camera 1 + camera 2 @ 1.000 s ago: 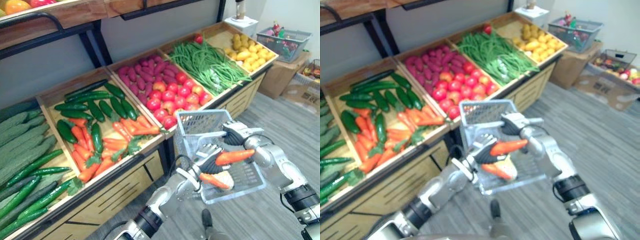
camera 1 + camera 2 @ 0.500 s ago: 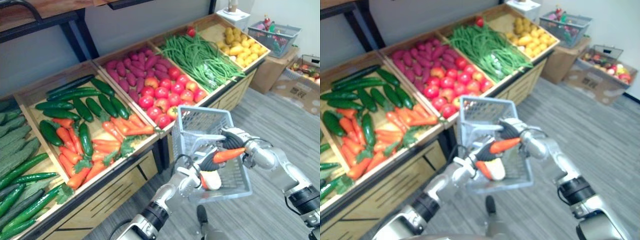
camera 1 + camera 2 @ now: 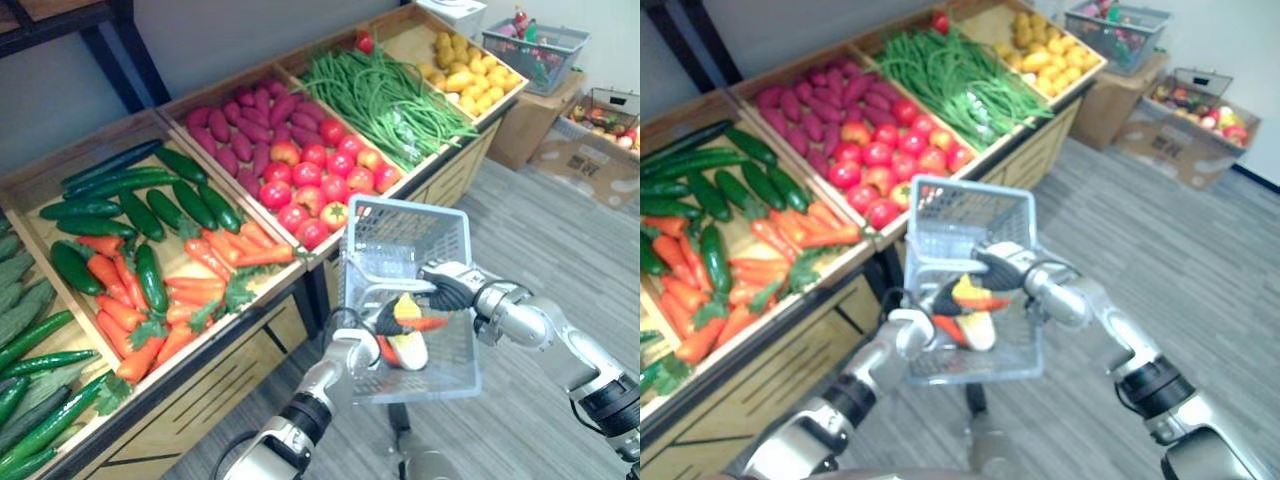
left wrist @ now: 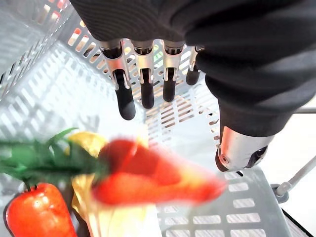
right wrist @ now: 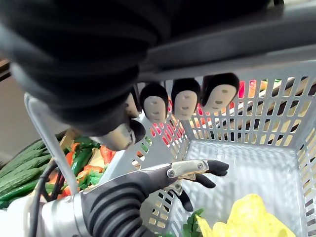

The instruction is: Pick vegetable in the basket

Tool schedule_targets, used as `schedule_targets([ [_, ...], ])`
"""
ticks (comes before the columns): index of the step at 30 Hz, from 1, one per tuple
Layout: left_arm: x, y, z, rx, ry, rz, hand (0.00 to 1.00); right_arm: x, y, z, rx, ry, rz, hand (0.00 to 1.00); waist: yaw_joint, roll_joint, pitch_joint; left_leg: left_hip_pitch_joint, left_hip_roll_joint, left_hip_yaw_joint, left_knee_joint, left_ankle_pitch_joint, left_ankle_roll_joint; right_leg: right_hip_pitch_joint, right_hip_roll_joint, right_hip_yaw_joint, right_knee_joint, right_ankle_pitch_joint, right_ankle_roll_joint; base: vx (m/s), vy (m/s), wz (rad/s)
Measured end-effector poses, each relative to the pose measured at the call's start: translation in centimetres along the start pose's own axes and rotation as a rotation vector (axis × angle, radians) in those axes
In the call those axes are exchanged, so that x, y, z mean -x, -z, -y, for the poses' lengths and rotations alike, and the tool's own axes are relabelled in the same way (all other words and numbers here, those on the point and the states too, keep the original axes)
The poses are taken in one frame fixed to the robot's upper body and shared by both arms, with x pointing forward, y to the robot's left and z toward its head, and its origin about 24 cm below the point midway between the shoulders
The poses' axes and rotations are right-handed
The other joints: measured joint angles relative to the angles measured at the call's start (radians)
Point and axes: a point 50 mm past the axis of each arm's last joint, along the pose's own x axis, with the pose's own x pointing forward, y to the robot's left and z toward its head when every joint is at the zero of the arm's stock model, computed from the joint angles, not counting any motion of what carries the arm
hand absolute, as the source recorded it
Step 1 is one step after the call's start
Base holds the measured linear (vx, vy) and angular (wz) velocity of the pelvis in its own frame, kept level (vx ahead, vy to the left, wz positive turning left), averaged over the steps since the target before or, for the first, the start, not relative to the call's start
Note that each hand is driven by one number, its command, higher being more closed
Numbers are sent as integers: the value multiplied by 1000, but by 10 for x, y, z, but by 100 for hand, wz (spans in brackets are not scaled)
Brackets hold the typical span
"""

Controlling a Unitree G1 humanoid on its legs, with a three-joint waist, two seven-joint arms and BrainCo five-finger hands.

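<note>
Left wrist view: our left hand (image 4: 237, 74) shows fingers (image 4: 124, 98) straight, released; the carrot (image 4: 158, 177) is beneath them inside the basket (image 3: 460, 365), which our right hand (image 3: 448, 287) grasps. We should withdraw the left hand upward, keeping the basket level.

1. A wooden stand (image 3: 215, 395) ran from near left to far right. Its crates held cucumbers (image 3: 150, 205), carrots (image 3: 195, 290), purple sweet potatoes (image 3: 235, 130), red tomatoes (image 3: 320, 180), green beans (image 3: 385, 95) and yellow fruit (image 3: 465, 75).
2. On the grey floor (image 3: 560, 255) — far right — stood cardboard boxes (image 3: 585, 160).
</note>
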Motion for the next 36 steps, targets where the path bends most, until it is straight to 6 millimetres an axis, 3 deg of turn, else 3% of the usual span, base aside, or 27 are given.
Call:
schedule_targets([
  [10, -1, -8, -10, -3, -14, 40, 0, 4, 6, 3, -18, 26, -31, 100, 1, 1, 16, -5, 0, -39, 4, -3, 6, 20, -15, -27, -1, -1, 1, -41, -37, 9],
  [14, 3, -29, -24, -41, -56, 152, 0, 5, 20, -3, -101, 67, -88, 100, 0, 3, 17, -21, 2, -79, 11, -2, 8, 29, -26, -56, -1, -2, 2, -34, -43, 23],
  [17, 17, -47, -29, -14, -81, 246, 0, 11, 40, -8, -178, 122, -182, 100, 15, 4, 17, -44, 2, -122, 20, 1, 15, 36, -37, -94, -1, -3, 3, -26, -49, 40],
  [21, 41, -45, -25, 45, 0, 305, 0, 23, 51, -26, -235, 149, -236, 100, 25, 5, 16, -60, 4, -192, 35, 4, 22, 73, -57, -156, -1, -14, 12, -28, -34, 47],
  [23, 63, -64, -34, 70, -9, 469, 0, 38, 72, -34, -287, 195, -350, 100, 29, 2, 13, -76, -1, -228, 40, 4, 27, 85, -72, -188, -1, -20, 17, -40, -10, 52],
  [25, 92, -90, -53, 179, -49, 678, 0, 63, 108, -51, -332, 173, -564, 100, 41, -1, -6, -91, -13, -254, 38, 7, 31, 85, -88, -209, -1, -26, 20, -32, -6, 33],
  [26, 97, -93, -56, 215, -56, 709, 0, 68, 114, -58, -348, 158, -614, 100, 51, 1, -9, -92, -16, -257, 36, 7, 31, 85, -90, -212, -1, -26, 20, -25, -17, 22],
  [28, 107, -91, -62, 293, -68, 731, 0, 82, 126, -80, -375, 90, -728, 100, 65, 11, -17, -106, -18, -277, 36, 10, 31, 84, -95, -226, -1, -38, 22, -16, -24, 27],
  [30, 117, -73, -63, 366, -86, 656, 0, 103, 135, -106, -409, 5, -853, 100, 83, 25, -25, -125, -25, -317, 29, 28, 38, 83, -102, -264, -1, -40, 20, 9, -23, 47],
  [33, 133, -45, -65, 407, -112, 532, 0, 124, 141, -122, -444, -20, -963, 100, 85, 29, -28, -128, -28, -348, 0, 53, 39, 87, -102, -298, 0, -37, 15, 43, -22, 34],
  [36, 141, -32, -75, 426, -172, 483, 0, 143, 148, -121, -468, 46, -1045, 100, 82, 17, -31, -130, -26, -361, 0, 54, 39, 102, -102, -313, 0, -37, 14, 8, -3, 14],
])
